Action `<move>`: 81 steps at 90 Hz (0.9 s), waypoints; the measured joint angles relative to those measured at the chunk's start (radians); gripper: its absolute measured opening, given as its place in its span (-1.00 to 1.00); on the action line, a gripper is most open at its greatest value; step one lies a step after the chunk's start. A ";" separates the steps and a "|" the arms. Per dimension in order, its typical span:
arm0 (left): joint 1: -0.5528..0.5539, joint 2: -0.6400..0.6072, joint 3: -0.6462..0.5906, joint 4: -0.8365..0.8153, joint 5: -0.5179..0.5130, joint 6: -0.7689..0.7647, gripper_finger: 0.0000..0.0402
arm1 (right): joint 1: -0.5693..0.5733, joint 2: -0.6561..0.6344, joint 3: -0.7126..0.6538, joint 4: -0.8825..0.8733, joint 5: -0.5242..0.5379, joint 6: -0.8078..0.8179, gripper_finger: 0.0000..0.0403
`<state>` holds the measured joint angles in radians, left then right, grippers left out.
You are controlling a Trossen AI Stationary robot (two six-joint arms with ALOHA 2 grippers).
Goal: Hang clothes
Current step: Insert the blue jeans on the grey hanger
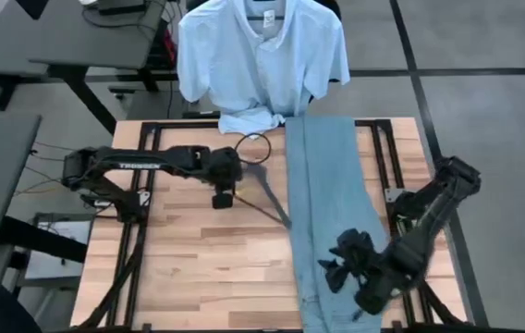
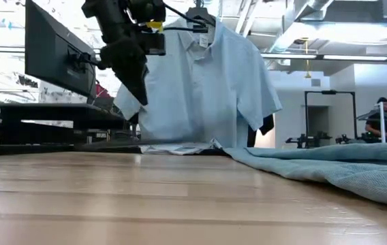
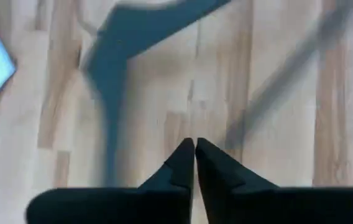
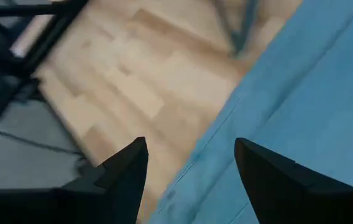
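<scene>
From above, the pale shirt (image 1: 261, 57) hangs on a hanger past the far edge of the wooden tabletop (image 1: 189, 250), its hem bunched on the edge. Jeans (image 1: 329, 194) lie folded in a long strip down the right side, the near end cut off by the frame. A dark hanger (image 1: 264, 180) lies flat next to them. The left gripper (image 1: 223, 198) hovers by the hanger; the right gripper (image 1: 341, 268) sits over the jeans' near end.

Low down, the shirt (image 2: 204, 85) looks smooth and thin, the denim (image 2: 330, 167) coarse and rumpled. The left gripper (image 2: 133, 75) hangs dark in front of the shirt.

Left wrist cam: jaws pressed together above bare planks, hanger (image 3: 127, 37) blurry.

Right wrist cam: jaws spread wide over the jeans' (image 4: 288, 106) edge.
</scene>
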<state>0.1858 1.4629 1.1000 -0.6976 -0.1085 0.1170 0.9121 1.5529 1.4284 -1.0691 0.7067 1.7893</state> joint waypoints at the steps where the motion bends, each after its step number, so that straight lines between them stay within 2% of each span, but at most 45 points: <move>1: 0.000 -0.001 0.000 -0.002 0.000 -0.003 -0.98 | 0.010 0.000 0.000 0.000 0.005 0.022 0.13; 9: -0.006 -0.004 0.000 -0.011 0.000 -0.024 -0.98 | 0.088 0.031 0.000 0.016 0.003 0.202 0.13; 19: -0.017 -0.004 0.000 -0.002 0.002 -0.025 -0.98 | 0.158 0.109 0.000 0.070 -0.110 0.312 0.13; 27: -0.023 -0.004 0.000 0.015 0.002 -0.006 -0.99 | 0.183 0.163 0.000 0.187 -0.145 0.289 0.13; 47: -0.025 -0.004 0.000 0.018 0.003 0.007 -0.99 | 0.177 0.279 0.000 0.433 -0.148 0.079 0.13; 64: -0.026 -0.004 0.000 0.007 0.056 -0.006 -0.96 | 0.147 0.345 0.000 0.479 -0.213 0.150 0.13; 81: 0.036 -0.005 0.000 -0.059 0.087 -0.015 -0.69 | 0.101 0.348 0.000 0.471 -0.288 0.124 0.13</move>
<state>0.2216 1.4578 1.1003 -0.7561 -0.0217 0.1025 1.0129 1.9010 1.4284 -0.5977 0.4191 1.9138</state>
